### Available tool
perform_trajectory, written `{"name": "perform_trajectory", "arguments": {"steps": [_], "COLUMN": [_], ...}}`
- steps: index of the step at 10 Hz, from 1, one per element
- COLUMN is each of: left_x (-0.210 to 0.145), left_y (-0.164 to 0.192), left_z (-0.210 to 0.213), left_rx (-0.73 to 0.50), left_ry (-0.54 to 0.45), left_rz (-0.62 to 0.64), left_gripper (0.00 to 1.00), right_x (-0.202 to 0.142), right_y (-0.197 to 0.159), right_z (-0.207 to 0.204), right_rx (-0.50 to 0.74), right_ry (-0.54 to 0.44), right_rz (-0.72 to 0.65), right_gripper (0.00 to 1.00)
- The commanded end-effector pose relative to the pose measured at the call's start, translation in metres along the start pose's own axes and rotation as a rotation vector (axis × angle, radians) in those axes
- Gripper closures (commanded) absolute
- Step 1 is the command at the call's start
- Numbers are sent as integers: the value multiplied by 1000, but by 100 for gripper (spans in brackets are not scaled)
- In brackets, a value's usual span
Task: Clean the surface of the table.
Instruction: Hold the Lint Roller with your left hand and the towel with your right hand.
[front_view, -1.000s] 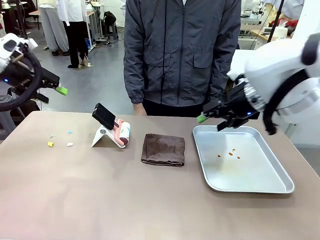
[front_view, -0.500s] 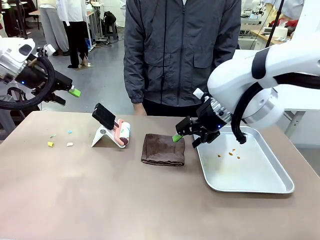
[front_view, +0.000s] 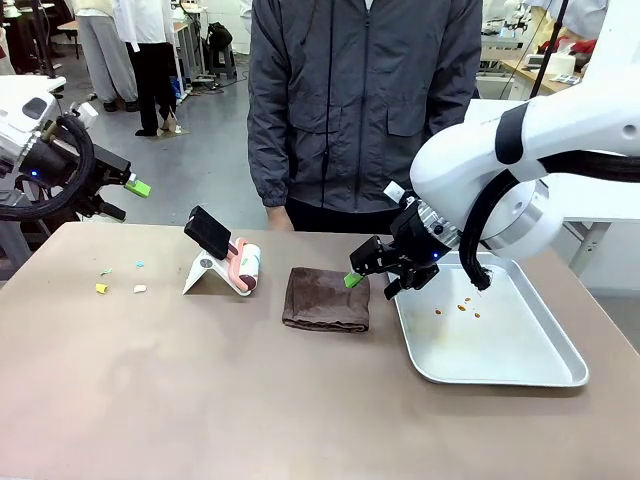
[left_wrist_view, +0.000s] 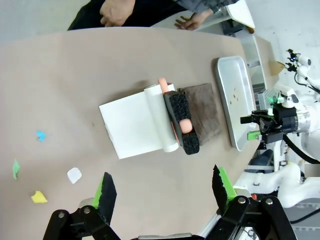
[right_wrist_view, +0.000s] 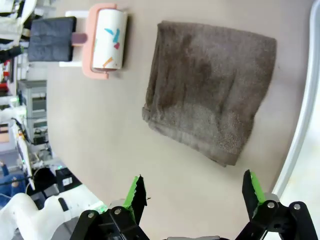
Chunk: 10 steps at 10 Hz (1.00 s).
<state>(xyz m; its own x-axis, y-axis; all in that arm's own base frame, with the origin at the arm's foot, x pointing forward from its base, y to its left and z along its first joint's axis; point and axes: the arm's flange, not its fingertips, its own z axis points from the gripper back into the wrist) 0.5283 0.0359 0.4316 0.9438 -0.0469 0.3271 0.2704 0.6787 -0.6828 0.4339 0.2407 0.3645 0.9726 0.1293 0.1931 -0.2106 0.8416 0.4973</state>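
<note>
Table lies brownish and broad under both arms, so I'd drop my wide-open right gripper squarely onto the folded brown cloth beside the tray, pinching deep, while the left gripper hangs wide open far left; no writing readable anywhere.

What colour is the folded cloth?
The cloth is dark brown; right wrist view shows it best.

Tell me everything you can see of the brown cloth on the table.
The brown cloth is a dark, terry-looking towel, folded into a rough square with layered edges. It lies flat on the table, between the lint roller and the metal tray, touching neither. Nothing rests on it. The right end effector hovers open above its tray-side edge.
</note>
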Motion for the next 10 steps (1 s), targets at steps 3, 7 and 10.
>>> {"name": "perform_trajectory", "arguments": {"steps": [3, 7, 10], "left_x": [0, 12, 26], "left_y": [-14, -34, -24], "left_z": [0, -27, -54], "left_rx": [17, -45, -25], "left_ry": [-18, 13, 54], "left_rz": [-38, 78, 164], "left_gripper": [0, 0, 0], "right_x": [0, 24, 44], "right_y": [0, 15, 13], "right_z": [0, -14, -39], "right_rx": [0, -179, -180], "right_ry": [0, -20, 11], "right_rz": [0, -182, -247], "right_gripper": [0, 0, 0]}}
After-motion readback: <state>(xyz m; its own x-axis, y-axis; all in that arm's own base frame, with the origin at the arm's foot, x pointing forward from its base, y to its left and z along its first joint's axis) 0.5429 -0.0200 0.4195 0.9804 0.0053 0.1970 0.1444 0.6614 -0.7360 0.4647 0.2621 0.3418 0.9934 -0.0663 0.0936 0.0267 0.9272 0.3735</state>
